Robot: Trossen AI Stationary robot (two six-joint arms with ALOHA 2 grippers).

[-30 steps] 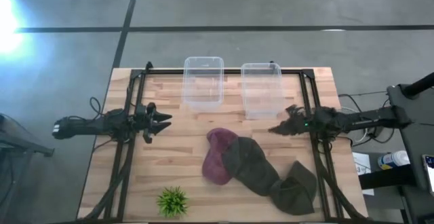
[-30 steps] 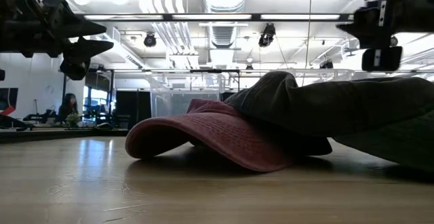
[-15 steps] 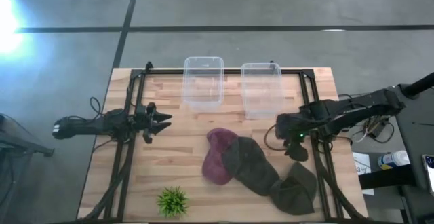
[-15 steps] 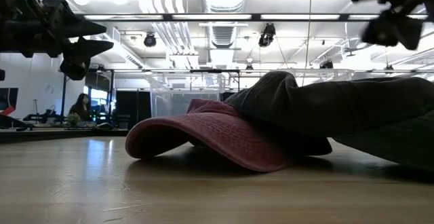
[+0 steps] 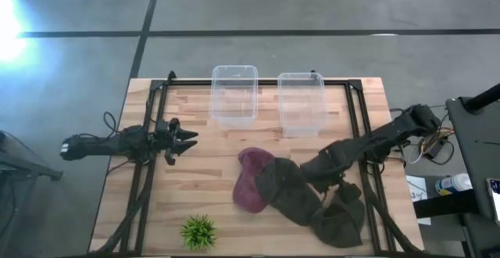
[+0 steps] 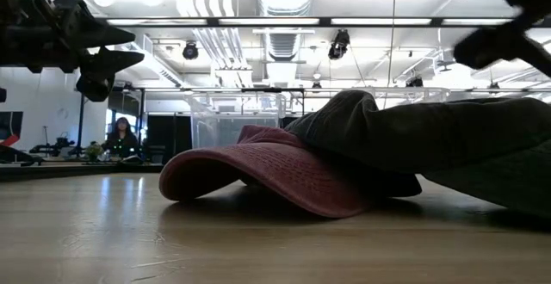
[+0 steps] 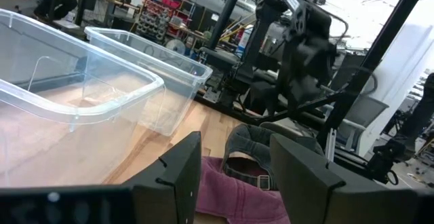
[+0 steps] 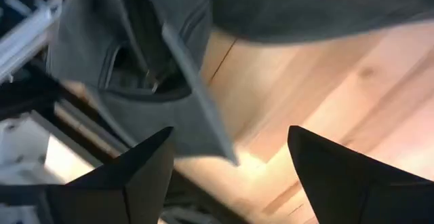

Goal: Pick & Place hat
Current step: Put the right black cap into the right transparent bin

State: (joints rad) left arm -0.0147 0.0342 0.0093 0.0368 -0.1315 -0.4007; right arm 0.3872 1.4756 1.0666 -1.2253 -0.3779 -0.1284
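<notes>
Three hats lie overlapping on the table's near right. A maroon hat [image 5: 250, 186] lies leftmost, with its brim on the wood [image 6: 258, 176]. A dark olive hat [image 5: 287, 193] lies partly over it. A second dark hat [image 5: 341, 216] lies nearest the right edge. My right gripper [image 5: 311, 173] is open just above the gap between the two dark hats, pointing down. Its wrist view [image 8: 230, 176] shows a dark hat's back opening with a strap [image 8: 135, 61]. My left gripper [image 5: 187, 139] waits open at the table's left.
Two clear plastic bins [image 5: 233, 94] [image 5: 301, 103] stand side by side at the far edge. A small green plant [image 5: 198, 231] stands near the front left. A black frame [image 5: 148, 172] runs along the table's sides. Bare wood lies between the left gripper and the hats.
My right gripper has gone from the table's right side toward the near edge, down to the dark hats, and has tipped from level to pointing down. The hats have not moved.
</notes>
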